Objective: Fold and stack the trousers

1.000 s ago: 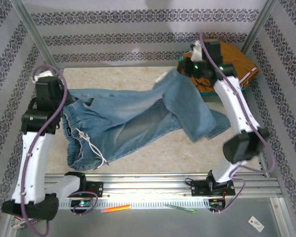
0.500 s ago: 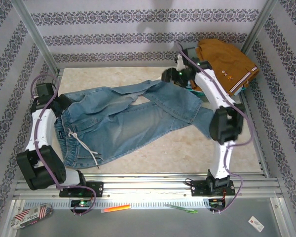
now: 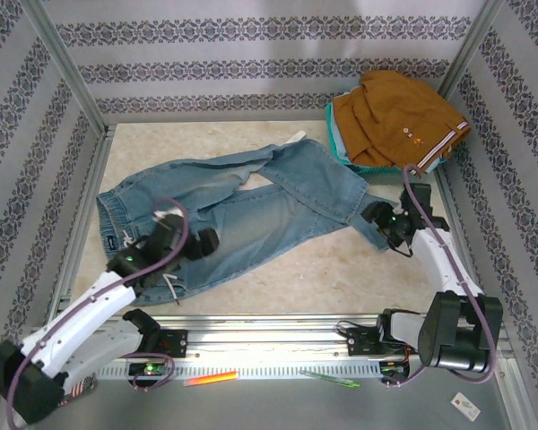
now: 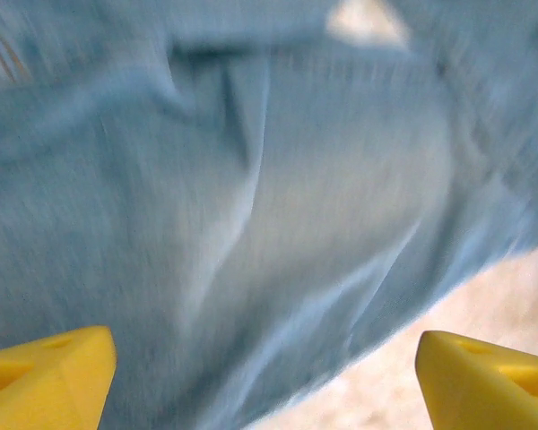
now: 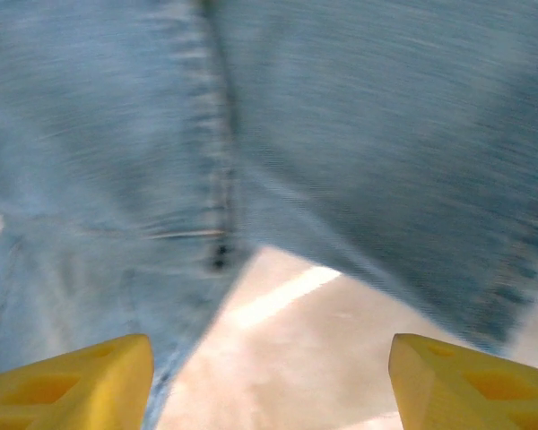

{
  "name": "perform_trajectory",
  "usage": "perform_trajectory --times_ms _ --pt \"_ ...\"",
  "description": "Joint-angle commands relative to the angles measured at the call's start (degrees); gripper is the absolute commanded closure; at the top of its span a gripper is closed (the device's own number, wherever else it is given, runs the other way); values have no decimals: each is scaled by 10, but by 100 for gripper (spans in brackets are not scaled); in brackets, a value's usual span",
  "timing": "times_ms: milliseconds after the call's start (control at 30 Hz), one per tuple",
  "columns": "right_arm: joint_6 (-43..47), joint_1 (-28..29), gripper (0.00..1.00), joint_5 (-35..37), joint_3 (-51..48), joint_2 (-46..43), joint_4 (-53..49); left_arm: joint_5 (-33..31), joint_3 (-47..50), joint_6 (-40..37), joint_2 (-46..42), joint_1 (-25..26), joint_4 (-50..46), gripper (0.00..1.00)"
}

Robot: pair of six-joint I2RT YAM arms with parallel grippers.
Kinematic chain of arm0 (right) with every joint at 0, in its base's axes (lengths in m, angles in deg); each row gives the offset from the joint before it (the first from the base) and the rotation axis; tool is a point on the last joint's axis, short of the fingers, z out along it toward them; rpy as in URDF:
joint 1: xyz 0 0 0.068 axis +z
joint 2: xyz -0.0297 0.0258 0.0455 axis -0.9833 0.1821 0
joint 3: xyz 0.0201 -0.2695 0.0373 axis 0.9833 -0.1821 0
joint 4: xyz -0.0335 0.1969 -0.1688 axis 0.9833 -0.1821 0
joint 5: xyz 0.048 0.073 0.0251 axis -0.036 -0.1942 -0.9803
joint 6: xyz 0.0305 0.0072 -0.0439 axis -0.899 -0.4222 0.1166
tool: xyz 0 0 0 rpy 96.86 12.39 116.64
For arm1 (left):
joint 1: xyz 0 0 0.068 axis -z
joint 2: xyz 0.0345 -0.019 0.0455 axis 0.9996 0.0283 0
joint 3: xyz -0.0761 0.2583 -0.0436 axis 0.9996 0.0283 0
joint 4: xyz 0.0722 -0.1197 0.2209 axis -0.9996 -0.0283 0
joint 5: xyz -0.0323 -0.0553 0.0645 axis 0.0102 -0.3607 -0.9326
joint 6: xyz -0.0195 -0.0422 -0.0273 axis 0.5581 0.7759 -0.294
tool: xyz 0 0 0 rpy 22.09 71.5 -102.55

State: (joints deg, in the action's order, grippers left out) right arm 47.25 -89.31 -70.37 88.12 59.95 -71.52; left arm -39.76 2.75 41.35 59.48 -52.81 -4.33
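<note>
Left gripper, lower left of centre in the overhead view, and right gripper, right of centre: both have let go of the cloth they carried a second ago. In each wrist view the yellow fingers stand wide apart at the bottom corners with nothing between them, the left gripper hanging over blurred denim and the right gripper over a leg edge and a strip of bare table. The left arm has swung in from the left edge of the frame and now hovers over the thigh area just right of the waistband. The right arm has drawn back from the upper right and sits low beside the turned-down cuff. The trousers, raised and draped between the two arms a second earlier, now lie flat across the middle of the table. The waistband is at centre left and the legs run toward the upper right. The legs are not aligned: a narrow gap opens between them near the crotch, and the far leg bends down to end at centre right. An orange-brown garment rests on a teal basket in the upper right corner, probably the stack to be joined. The spreading step appears complete and no fold has yet been made. A fresh grasp on the waistband or cuffs seems the likely next requirement, and the skewed legs may need squaring first.
</note>
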Motion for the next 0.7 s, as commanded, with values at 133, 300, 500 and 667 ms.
perform_trajectory --times_ms 133,300,500,667 --pt "-29 -29 29 -38 -35 13 23 -68 51 104 114 92 95 6" --pt "-41 -34 18 -20 -55 25 26 -89 95 116 103 92 103 7" --pt "-65 -50 20 -29 -61 58 26 -113 176 151 32 88 88 38" --pt "-63 -68 24 -37 -67 78 22 -113 225 155 -69 46 49 73"
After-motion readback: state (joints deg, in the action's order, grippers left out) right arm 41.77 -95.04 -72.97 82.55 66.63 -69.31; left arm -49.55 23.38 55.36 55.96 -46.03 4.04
